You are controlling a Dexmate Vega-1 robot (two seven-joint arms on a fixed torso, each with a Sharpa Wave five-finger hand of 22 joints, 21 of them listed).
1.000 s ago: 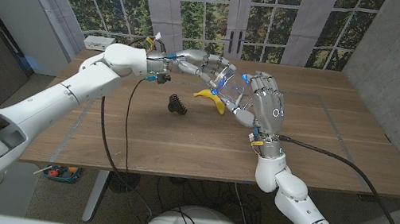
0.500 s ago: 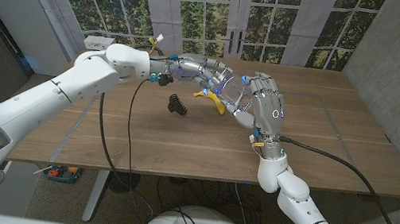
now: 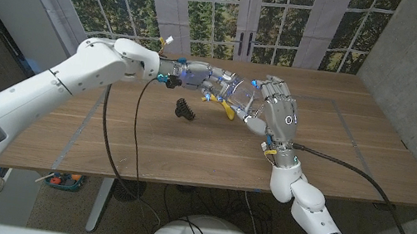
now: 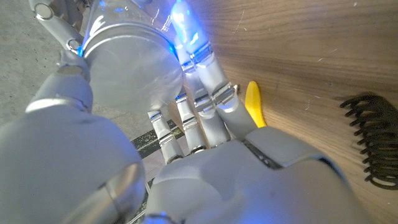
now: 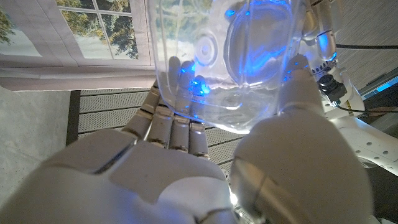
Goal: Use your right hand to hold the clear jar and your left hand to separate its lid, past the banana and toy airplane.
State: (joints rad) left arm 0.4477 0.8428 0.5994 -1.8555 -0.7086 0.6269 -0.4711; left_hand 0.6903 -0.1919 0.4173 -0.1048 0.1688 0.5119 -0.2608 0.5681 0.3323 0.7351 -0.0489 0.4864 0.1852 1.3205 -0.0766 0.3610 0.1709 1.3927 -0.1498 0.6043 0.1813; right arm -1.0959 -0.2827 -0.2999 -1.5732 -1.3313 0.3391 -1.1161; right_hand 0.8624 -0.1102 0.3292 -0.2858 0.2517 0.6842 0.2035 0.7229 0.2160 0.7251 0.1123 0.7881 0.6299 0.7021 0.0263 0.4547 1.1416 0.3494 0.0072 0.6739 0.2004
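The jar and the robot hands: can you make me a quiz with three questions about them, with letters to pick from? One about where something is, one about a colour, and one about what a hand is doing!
1. Where does the banana lie?
A. On the table, under the two hands
B. Inside the jar
C. On the floor

2. What colour is the banana?
A. Red
B. Yellow
C. Purple

3. What is the right hand doing?
A. Lying open on the table
B. Pinching the black clip
C. Gripping the clear jar

Answers:
1. A, the head view shows it on the wood just below where the hands meet.
2. B, its yellow tip shows beside the left hand in the left wrist view.
3. C, the right wrist view shows its fingers and thumb wrapped around the jar, while the left hand grips the lid end.
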